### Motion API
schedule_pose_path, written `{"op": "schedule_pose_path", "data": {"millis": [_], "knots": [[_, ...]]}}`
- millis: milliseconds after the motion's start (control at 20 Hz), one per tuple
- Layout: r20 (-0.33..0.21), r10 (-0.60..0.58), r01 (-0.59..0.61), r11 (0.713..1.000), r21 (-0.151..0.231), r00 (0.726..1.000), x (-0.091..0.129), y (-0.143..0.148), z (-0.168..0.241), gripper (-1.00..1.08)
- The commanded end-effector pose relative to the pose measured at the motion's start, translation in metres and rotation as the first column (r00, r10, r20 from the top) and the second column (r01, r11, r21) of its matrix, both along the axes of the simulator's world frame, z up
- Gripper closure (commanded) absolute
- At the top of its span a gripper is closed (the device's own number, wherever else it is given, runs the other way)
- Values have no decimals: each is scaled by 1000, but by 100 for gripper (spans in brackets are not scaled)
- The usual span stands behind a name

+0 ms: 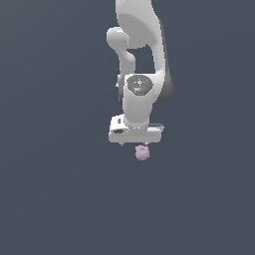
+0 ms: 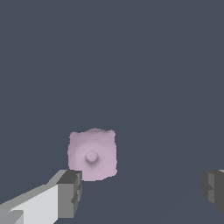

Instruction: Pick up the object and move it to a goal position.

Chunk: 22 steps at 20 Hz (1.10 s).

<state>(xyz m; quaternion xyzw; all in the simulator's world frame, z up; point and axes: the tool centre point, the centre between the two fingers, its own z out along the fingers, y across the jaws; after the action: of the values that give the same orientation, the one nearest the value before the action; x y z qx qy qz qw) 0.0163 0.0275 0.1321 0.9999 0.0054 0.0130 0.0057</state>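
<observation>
The object point(image 1: 142, 153) is a small pale pink, lumpy blob on the dark grey floor, just below the white hand of my gripper point(image 1: 136, 142) in the exterior view. In the wrist view the object point(image 2: 92, 154) shows a small round nub on top. My gripper point(image 2: 142, 192) is open wide and empty. The object lies close to one dark fingertip point(image 2: 70, 192), off the midline between the fingers but mostly between them. The other fingertip point(image 2: 214, 190) is far from it. The fingers are hard to make out in the exterior view.
The floor point(image 1: 60, 199) is a flat, uniform dark grey surface all around. The white arm point(image 1: 142, 55) rises above the gripper in the exterior view. No goal marker shows.
</observation>
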Motion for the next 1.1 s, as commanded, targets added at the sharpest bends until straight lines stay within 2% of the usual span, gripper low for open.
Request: {"op": "schedule_pose_path", "data": {"millis": [0,300,650,1050], "knots": [[-11,21,-21,1000,4,1000,-3,19,-18,-92],[-25,47,-46,999,11,999,-9,43,-41,-92],[-26,47,-47,999,11,999,-9,43,-47,-92],[-26,48,-48,999,11,999,-11,44,-86,-92]]}}
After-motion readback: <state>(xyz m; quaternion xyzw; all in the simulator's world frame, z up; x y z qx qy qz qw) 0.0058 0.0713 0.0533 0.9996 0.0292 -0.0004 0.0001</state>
